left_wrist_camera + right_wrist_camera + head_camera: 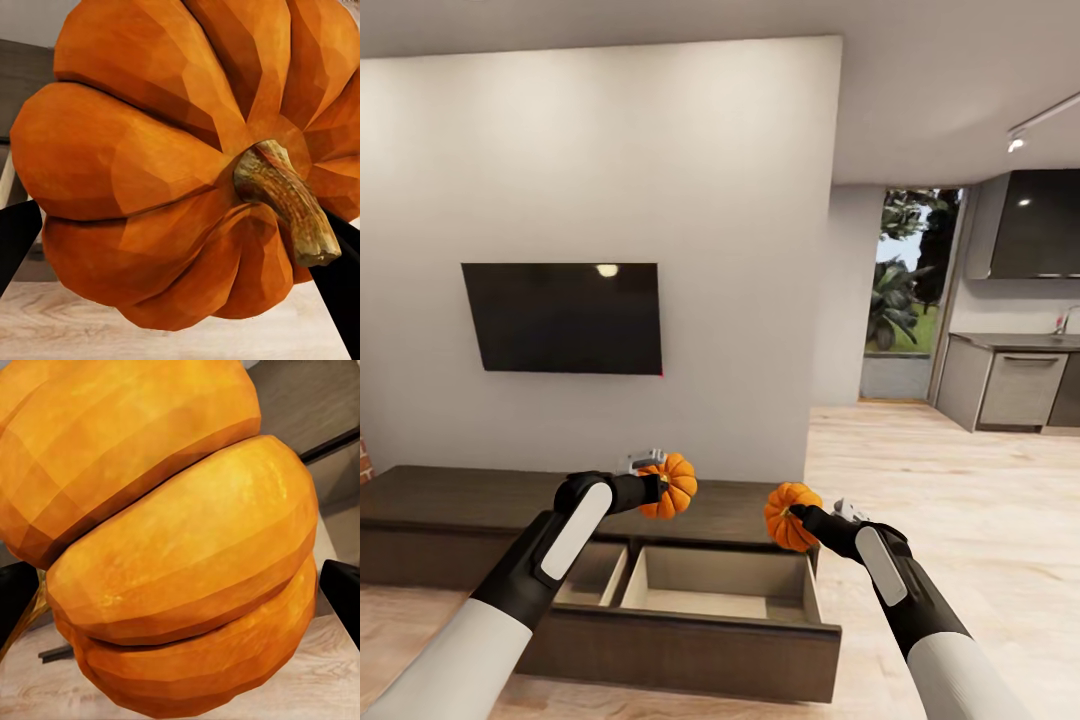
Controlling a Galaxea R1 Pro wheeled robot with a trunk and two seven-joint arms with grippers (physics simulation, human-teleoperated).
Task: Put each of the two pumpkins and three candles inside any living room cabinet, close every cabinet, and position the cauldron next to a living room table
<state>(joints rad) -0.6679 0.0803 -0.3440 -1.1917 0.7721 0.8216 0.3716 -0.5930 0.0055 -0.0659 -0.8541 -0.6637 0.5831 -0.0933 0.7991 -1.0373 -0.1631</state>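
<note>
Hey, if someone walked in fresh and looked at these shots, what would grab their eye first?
Two bright orange pumpkins held up in mid-air: the left gripper clamps one pumpkin and the right gripper clamps the other pumpkin, both above the dark-brown cabinet. Below them an open drawer shows its pale wood inside. Behind, a black TV hangs on the white wall.

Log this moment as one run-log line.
left gripper: holding pumpkin | right gripper: holding second pumpkin | cabinet: drawer open, pumpkins above it | next: likely lower pumpkins into drawer
</note>
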